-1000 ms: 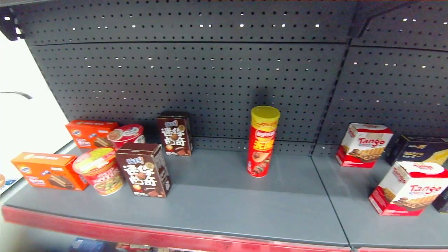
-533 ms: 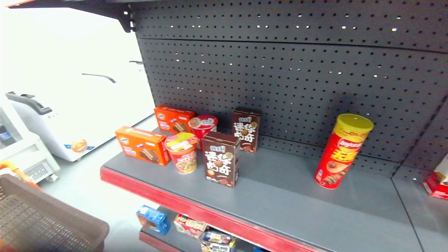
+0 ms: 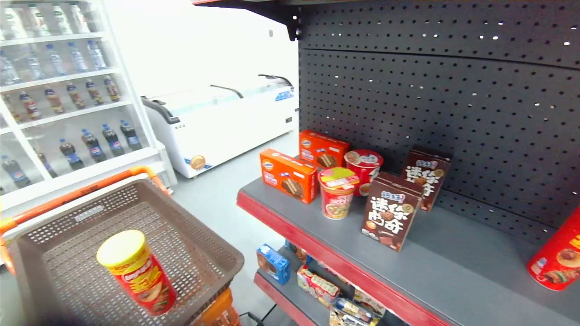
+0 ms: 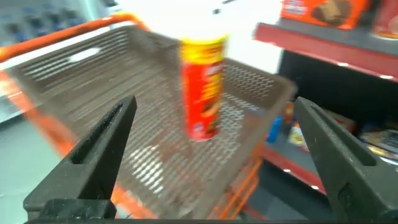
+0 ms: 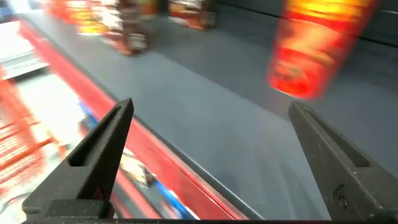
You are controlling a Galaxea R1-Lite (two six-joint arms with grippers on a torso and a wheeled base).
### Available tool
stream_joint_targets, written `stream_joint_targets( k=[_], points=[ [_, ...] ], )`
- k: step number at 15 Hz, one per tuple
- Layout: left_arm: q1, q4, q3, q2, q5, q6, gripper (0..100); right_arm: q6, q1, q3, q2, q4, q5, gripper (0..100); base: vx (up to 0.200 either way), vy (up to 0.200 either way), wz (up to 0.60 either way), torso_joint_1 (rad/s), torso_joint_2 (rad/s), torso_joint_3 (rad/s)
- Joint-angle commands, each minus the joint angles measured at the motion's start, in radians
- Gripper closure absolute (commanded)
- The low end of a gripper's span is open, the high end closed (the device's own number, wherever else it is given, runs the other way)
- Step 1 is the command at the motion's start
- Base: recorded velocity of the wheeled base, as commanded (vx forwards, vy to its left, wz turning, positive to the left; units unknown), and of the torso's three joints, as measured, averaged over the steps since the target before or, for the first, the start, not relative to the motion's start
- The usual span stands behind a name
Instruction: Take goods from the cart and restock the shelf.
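Supermarket aisle, pale floor underfoot, and nearest of all sits the cart basket (image 3: 59, 226), brown perforated plastic with an orange handle. Standing in it on its base, yellow lid up, is a red chips can (image 3: 136, 271). From the left wrist view the left tool (image 4: 214, 106) hangs before that basket (image 4: 81, 81), fingers spread wide with the chips can (image 4: 204, 87) framed between them at a distance and nothing in its grip.

Over to the right side now: the right tool (image 5: 210, 107) is spread wide as well and holds nothing, poised above the grey shelf (image 5: 249, 162). A second chips can (image 5: 311, 50) stands upright farther back on that shelf.

On the head view, the shelf (image 3: 430, 271) runs off with its red front edge, and the second chips can (image 3: 555, 260) is cut by the right border. Closest to the edge stands a brown biscuit box (image 3: 390, 212), its twin (image 3: 426, 177) behind it by the pegboard (image 3: 430, 104). Just beside them are a cup of noodles (image 3: 337, 192) and a red cup (image 3: 364, 165) behind it, then two orange boxes (image 3: 288, 175) at the shelf's end, one behind the other.

Below, a blue packet (image 3: 273, 264) lies on the lower shelf. Far back is a white chest freezer (image 3: 217, 122) and a drinks fridge (image 3: 59, 90) lined with bottles.
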State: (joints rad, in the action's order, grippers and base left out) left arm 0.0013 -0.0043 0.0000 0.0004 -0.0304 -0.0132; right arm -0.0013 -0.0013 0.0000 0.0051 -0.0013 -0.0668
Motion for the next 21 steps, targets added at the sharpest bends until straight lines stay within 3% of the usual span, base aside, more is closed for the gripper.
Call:
stream_joint_targets(
  k=[1,4,5,6,7,8,9,11,13,14,16,17,19,20,21],
  points=[
    [0.0,-0.002,0.0,0.0,0.001,0.002,0,0.0,0.0,0.0,0.001,0.0,0.001,0,0.0,0.0,0.6,0.007,0.0,0.002],
    [0.0,0.0,0.0,0.0,0.001,0.002,0,0.003,0.0,0.0,0.001,0.0,0.001,0,0.0,0.0,0.4,0.002,0.0,0.002],
    [0.002,-0.005,0.0,0.0,-0.005,0.024,0,0.001,0.0,0.0,0.001,0.0,0.001,0,0.0,0.0,0.0,0.0,0.0,0.0],
    [0.002,-0.023,-0.006,0.0,-0.019,0.081,0,0.001,0.0,0.0,0.001,0.0,0.001,0,0.0,0.0,0.0,0.0,0.0,0.0],
    [0.002,-0.002,-0.101,0.004,-0.023,0.177,0,0.003,0.0,0.0,0.001,0.0,0.001,0,0.0,0.0,0.0,0.0,0.0,0.0],
    [0.002,0.056,-0.179,0.053,-0.025,0.21,0,0.001,0.0,0.0,0.001,0.0,0.001,0,0.0,0.0,0.0,0.0,0.0,0.0],
    [0.008,0.185,-0.334,0.155,-0.026,0.219,0,0.003,0.0,0.0,0.001,0.0,0.001,0,0.0,0.0,0.0,0.0,0.0,0.0],
    [0.005,0.328,-0.492,0.328,-0.009,0.217,0,0.001,0.0,0.0,0.001,0.0,0.001,0,0.0,0.0,0.0,0.0,0.0,0.0],
    [-0.018,0.337,-0.531,0.415,0.018,0.2,0,0.001,0.0,0.0,0.001,0.0,0.001,0,0.0,0.0,0.0,0.0,0.0,0.0],
    [-0.096,0.343,-0.566,0.512,0.026,0.177,0,0.001,0.0,0.0,0.001,0.0,0.001,0,0.0,0.0,0.0,0.0,0.0,0.0],
    [-0.09,0.368,-0.565,0.587,0.027,0.174,0,0.001,0.0,0.0,0.001,0.0,0.001,0,0.0,0.0,0.0,0.0,0.0,0.0],
    [-0.087,0.349,-0.568,0.675,0.035,0.139,0,0.001,0.0,0.0,0.001,0.0,0.001,0,0.0,0.0,0.0,0.0,0.0,0.0],
    [-0.078,0.34,-0.555,0.745,0.096,0.133,0,0.001,0.0,0.0,0.001,0.0,0.001,0,0.0,0.0,0.0,0.0,0.0,0.0],
    [-0.033,0.297,-0.558,0.869,0.182,0.137,0,0.001,0.0,0.0,0.001,0.0,0.001,0,0.0,0.0,0.0,0.0,0.0,0.0],
    [-0.018,0.234,-0.558,0.941,0.23,0.139,0,0.001,0.0,0.0,0.001,0.0,0.001,0,0.0,0.0,0.0,0.0,0.0,0.0]
  ],
)
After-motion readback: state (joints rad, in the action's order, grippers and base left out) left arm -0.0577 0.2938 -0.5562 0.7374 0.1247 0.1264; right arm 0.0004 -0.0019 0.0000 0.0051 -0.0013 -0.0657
